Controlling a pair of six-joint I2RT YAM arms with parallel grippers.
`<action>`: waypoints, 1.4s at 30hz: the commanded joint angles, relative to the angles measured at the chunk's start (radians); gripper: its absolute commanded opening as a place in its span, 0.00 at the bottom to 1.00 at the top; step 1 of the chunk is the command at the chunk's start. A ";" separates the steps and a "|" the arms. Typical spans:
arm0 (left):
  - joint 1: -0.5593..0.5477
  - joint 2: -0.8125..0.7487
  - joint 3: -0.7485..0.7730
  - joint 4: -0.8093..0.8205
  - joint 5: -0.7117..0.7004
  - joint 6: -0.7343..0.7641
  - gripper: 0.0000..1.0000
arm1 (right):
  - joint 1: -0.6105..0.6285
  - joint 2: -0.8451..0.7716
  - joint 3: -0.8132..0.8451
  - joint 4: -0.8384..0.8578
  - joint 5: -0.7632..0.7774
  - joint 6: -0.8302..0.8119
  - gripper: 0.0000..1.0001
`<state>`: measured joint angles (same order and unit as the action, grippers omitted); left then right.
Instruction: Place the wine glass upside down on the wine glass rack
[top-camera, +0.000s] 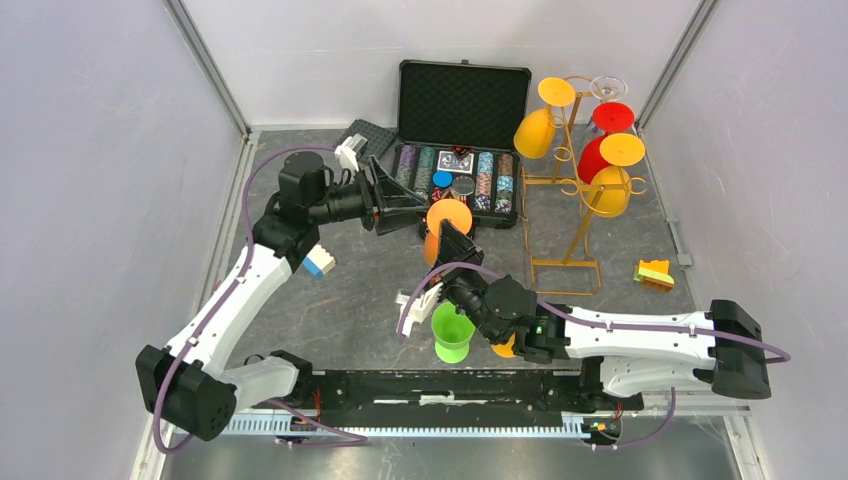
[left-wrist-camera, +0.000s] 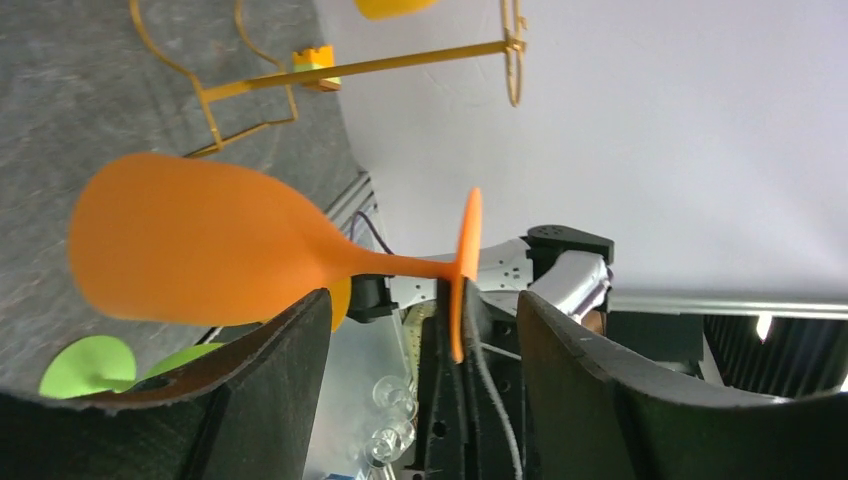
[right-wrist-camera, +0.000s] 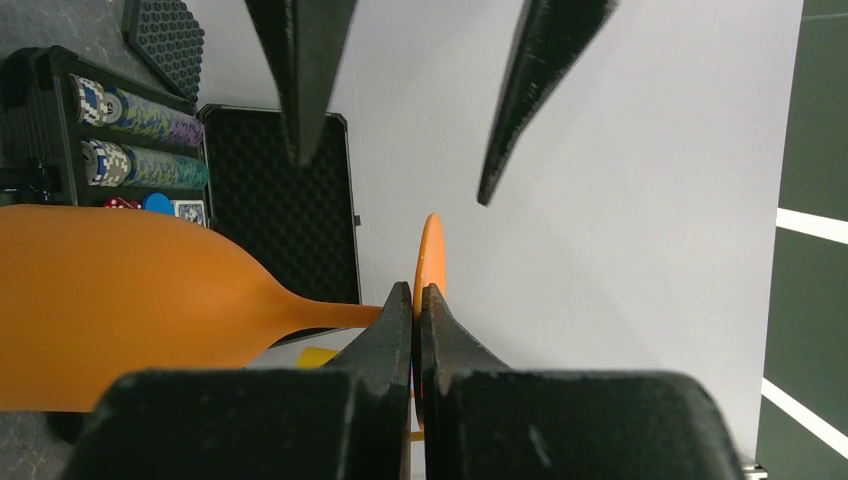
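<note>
Noted: wine glass (left-wrist-camera: 200, 240) upside down in mid-air above worktop (top-camera: 350, 290), well apart from wine glass rack (top-camera: 582, 235). Gripped at stem beside foot by closed right claw (right-wrist-camera: 413, 290); flanked by open left claw (left-wrist-camera: 420, 310). Hanging outstanding.

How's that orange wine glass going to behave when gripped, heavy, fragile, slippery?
Probably light: the right gripper holds the orange wine glass bowl-down by its thin stem alone. It looks like opaque matte plastic, so likely not fragile. The smooth round stem may twist in a pinch, though the wide foot should stop it dropping.
</note>
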<state>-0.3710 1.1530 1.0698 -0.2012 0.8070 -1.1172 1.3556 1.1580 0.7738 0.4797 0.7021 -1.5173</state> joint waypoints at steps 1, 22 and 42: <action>-0.040 0.006 0.030 0.186 0.030 -0.089 0.71 | 0.021 -0.027 0.009 0.069 0.012 -0.028 0.00; -0.132 0.089 0.020 0.321 0.044 -0.133 0.02 | 0.043 -0.025 0.014 0.061 0.020 -0.029 0.00; -0.128 0.007 0.288 -0.390 -0.478 0.640 0.02 | -0.023 0.032 0.351 -0.627 -0.040 0.634 0.98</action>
<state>-0.4976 1.2217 1.2976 -0.4244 0.5121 -0.7467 1.3792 1.1790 0.9459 0.1192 0.7673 -1.1946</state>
